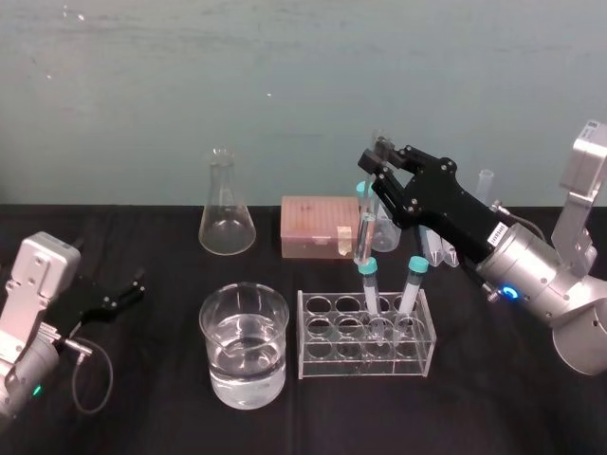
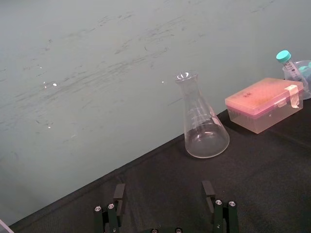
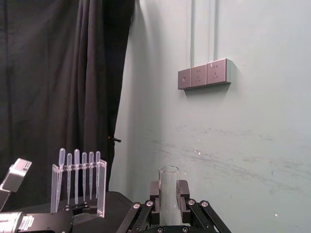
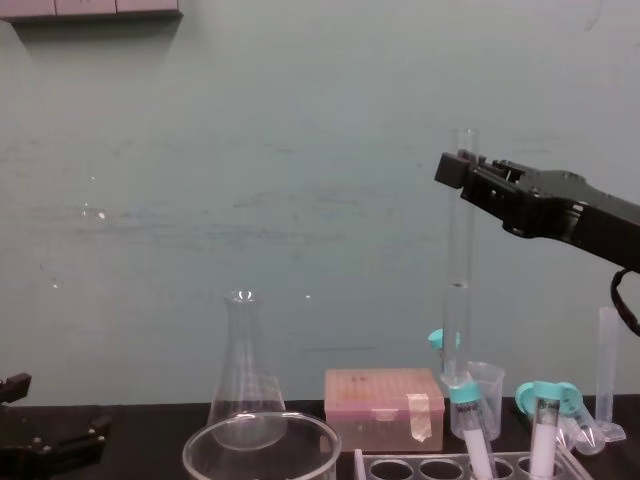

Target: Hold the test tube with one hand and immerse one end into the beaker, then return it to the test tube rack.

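Right gripper (image 1: 373,169): fingers closed on the long clear glass test tube (image 1: 364,235), pinching it just below the flared lip. The right wrist view shows the lip sticking up between the two finger pads (image 3: 182,190).

The tube is off the surface and roughly upright, with a slight tilt in the head view. Its round bottom hangs over the back of the pale translucent plastic test tube rack (image 1: 327,366), just above one of the two teal-capped tubes (image 1: 368,286) standing in the rack's right-hand holes. I can't tell whether the tube touches that cap. It isn't seated in any hole.

The wide clear glass beaker (image 1: 223,365) sits on the black surface (image 1: 152,398) just left of the rack, about half full of clear liquid. The tube is well apart from it.

Left gripper (image 1: 133,287): low at the far left of the surface, fingers spread open and holding nothing. It points toward the clear conical glass flask (image 1: 226,210) at the back, with a clear gap between them.

The pink box (image 1: 318,227) sits behind the rack, right of the flask.
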